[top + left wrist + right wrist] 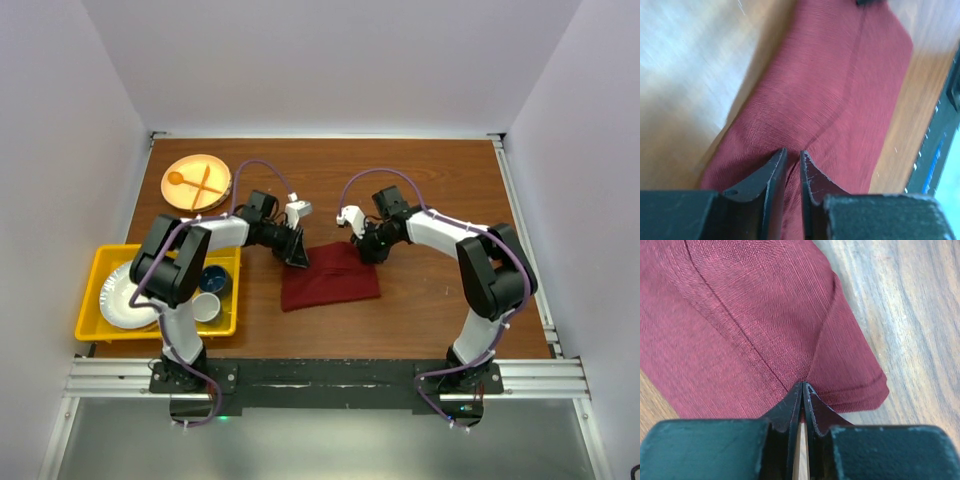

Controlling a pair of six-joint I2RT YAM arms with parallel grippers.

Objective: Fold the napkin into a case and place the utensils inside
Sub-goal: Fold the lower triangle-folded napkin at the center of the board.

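Napkin (330, 280) lies folded flat at centre of table (440, 180), btwn arms.
R gripper (802, 385): tips pinched tight on cloth ridge nr far-right corner, creases run up to tips.
L gripper (792, 152): narrow slit, tips at far-left edge, can't tell if cloth nipped.
Step, prob: next fold toward case.
Do well: secure L bite, lift both corners level, move in sync, keep edge taut, lay square.
Utensils: on round plate, far left of table.

No legible text anywhere
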